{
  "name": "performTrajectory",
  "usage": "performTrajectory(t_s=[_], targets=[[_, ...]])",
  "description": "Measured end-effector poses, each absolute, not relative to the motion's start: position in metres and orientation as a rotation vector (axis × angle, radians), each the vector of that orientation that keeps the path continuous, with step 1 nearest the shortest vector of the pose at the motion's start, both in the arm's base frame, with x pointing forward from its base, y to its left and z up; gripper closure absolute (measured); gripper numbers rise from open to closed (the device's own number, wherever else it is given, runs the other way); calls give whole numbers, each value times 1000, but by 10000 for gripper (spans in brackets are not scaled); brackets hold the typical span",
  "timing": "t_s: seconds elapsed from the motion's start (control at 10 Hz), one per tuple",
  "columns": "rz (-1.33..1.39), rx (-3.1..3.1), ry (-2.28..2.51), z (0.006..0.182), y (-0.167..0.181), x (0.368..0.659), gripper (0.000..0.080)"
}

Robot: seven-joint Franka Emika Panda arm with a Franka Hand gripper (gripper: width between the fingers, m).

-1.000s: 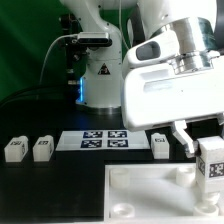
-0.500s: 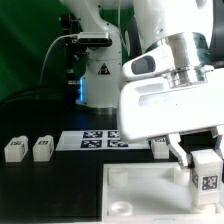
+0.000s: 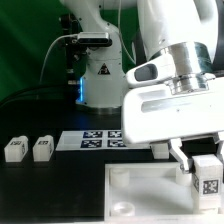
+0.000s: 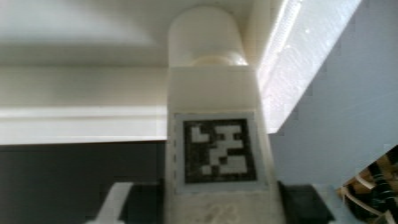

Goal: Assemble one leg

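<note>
While the arm hangs over the table, the gripper [image 3: 206, 166] is clenched on the leg [image 3: 208, 178], jaws narrowed to the width of that small block, one finger pressed to each side. Fingers [image 3: 185, 158] flank the upper part; the rest of the peg juts out below the jaws. It sits nearly upright, slightly tilted. Leg is white, blocky, with a black-and-white square tag on the face turned to the exterior camera. In the wrist view the leg [image 4: 214, 110] runs straight out from between the jaws, the tag near the gripped end and a rounded, narrower tip at the far end. Beyond that tip lies the white plate [image 4: 80, 95]. Exterior view: the plate [image 3: 150, 186] lies directly beneath the jaws, the leg's lower end over its right side. Contact between leg and plate cannot be made out.
</note>
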State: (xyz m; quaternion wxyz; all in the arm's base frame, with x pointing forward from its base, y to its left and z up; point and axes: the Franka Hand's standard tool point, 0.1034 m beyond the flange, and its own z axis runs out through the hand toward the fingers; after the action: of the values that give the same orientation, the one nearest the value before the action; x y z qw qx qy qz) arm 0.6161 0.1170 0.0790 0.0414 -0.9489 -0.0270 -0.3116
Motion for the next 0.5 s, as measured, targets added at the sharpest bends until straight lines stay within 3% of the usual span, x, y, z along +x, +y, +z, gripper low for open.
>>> performTrajectory(t_s=[0.2, 0.3, 0.4, 0.5], targets=[[-895, -2922, -90, 76, 117, 615, 505], [-895, -2922, -90, 75, 117, 615, 286], [-891, -2923, -90, 75, 117, 615, 286], [-890, -2923, -90, 75, 117, 615, 178]])
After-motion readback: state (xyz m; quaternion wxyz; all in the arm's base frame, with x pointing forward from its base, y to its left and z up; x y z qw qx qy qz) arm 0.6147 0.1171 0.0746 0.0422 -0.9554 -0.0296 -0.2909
